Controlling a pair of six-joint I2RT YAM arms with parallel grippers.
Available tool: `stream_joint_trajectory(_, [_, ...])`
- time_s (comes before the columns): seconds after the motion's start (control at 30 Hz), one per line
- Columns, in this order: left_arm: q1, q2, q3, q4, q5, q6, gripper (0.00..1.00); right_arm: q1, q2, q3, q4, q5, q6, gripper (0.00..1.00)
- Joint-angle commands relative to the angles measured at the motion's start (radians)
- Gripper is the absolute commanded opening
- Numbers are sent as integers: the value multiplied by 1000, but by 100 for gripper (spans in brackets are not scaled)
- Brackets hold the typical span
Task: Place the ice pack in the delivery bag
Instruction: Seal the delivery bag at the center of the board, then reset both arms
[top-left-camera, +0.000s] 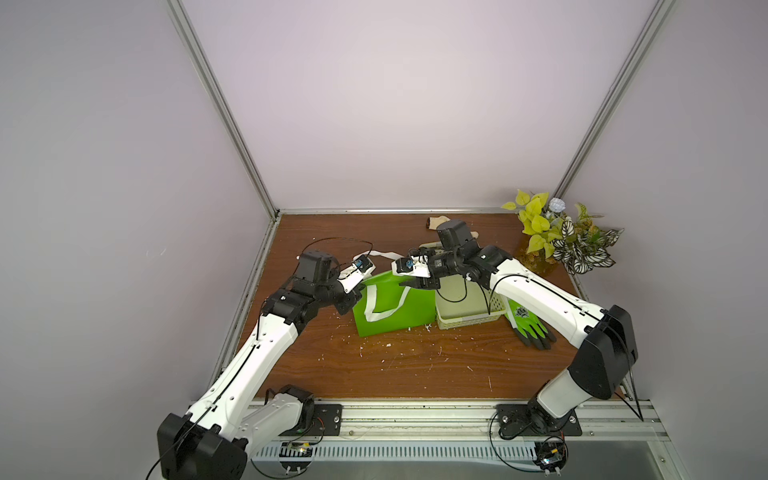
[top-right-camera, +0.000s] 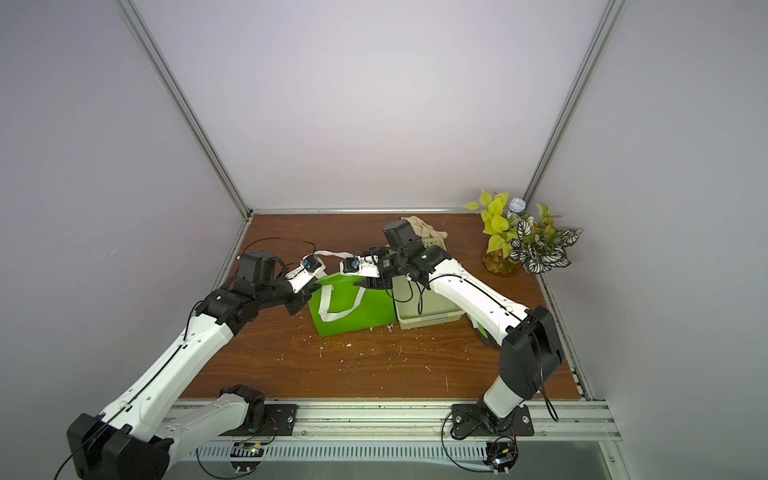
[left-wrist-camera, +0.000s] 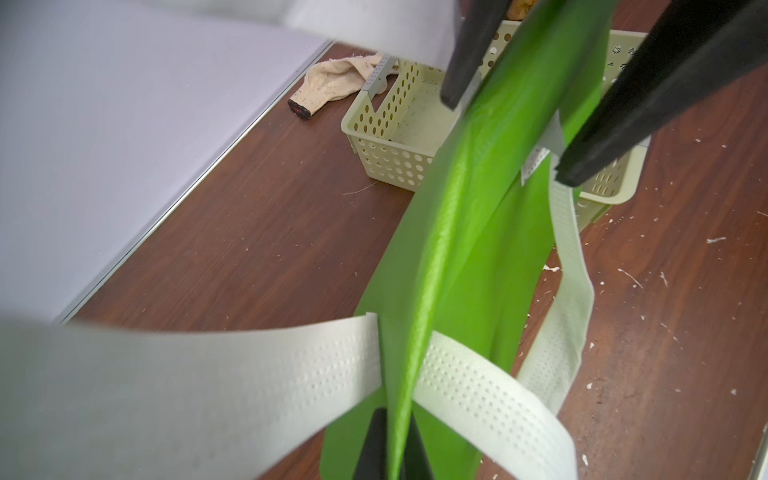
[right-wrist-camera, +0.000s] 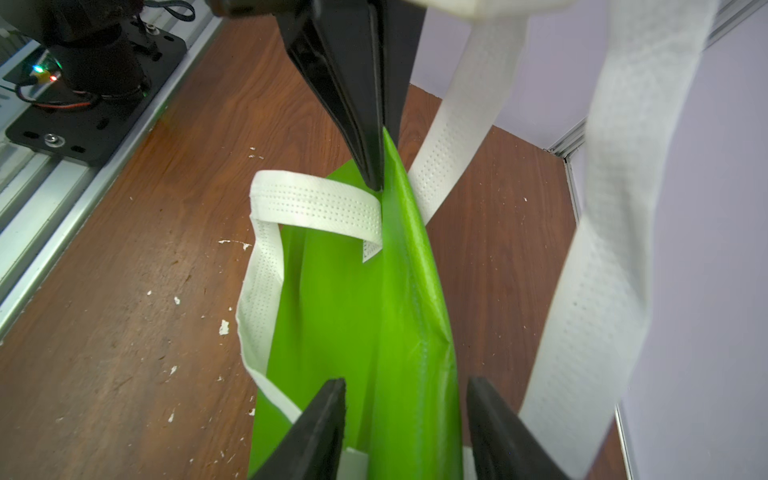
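Item: delivery bag (top-left-camera: 419, 307), bright green, standing on the table (top-left-camera: 415, 365) just beside the pale perforated basket (left-wrist-camera: 386, 153). Its mouth is pressed flat, so we see no lining.
Handles: one white strap (right-wrist-camera: 320, 203) folds over the front panel. The other strap (right-wrist-camera: 602, 249) loops up high.
Left hand (right-wrist-camera: 375, 178): clamped tight on one end of the bag's top edge.
Right hand (right-wrist-camera: 406, 384): jaws apart, astride the opposite end of that edge, gripping nothing that we can see.
Ice pack: we find it in no view. What shows of the basket's floor is bare, so we cannot tell its location.
Step in hand: we judge this to be opening the bag, not yet loading it.
Method: we would close the right hand on a single wall only, clear of the strap. We would then draw that wall outward across the bag's width so the mouth parts.
Caution: pinching both walls together would leave the mouth sealed, and a hard pull could tip the light bag.
Bystanders: green-and-black glove (top-left-camera: 528, 326), beige sock (left-wrist-camera: 332, 81), potted plant (top-left-camera: 557, 237).
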Motion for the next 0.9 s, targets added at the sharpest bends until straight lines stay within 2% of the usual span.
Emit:
stream_joint_trajectory(0.0, [9,-20,-5,48,46,11,0,-4,-10,37,-26,5,-10,54])
stream_joint_trajectory(0.07, [9,-19,-5,49,41,14,0,-5,-6,39,-23,2,-14,54])
stream_joint_trajectory(0.13, [9,-20,-7,53,39,15,0,-5,11,46,-41,5,-20,50])
stream_joint_trajectory(0.43, [9,-45,-31,112,40,-11,0,-6,23,25,-54,13,-20,2])
stream_joint_trajectory(0.47, [9,-45,-32,114,39,-14,0,-7,14,22,-50,20,-24,0])
stream_joint_trajectory(0.6, [9,-50,-31,121,32,-25,0,-24,-3,17,-57,35,-30,0])
stream_joint_trajectory(0.63, [8,-51,-30,122,27,-29,4,-30,-6,14,-59,34,-28,0])
stream_joint_trajectory(0.67, [8,-52,-31,122,26,-35,17,-35,-11,14,-58,33,-23,0])
stream_joint_trajectory(0.7, [9,-55,-31,120,24,-44,32,-38,-18,14,-57,28,-19,7])
stream_joint_trajectory(0.73, [9,-58,-33,119,23,-52,42,-38,-24,14,-57,28,-15,21])
stream_joint_trajectory(0.8, [9,-63,-30,107,28,-67,53,-39,-42,11,-61,22,-9,40])
stream_joint_trajectory(0.87, [9,-70,-24,95,28,-82,60,-40,-60,6,-54,33,11,52])
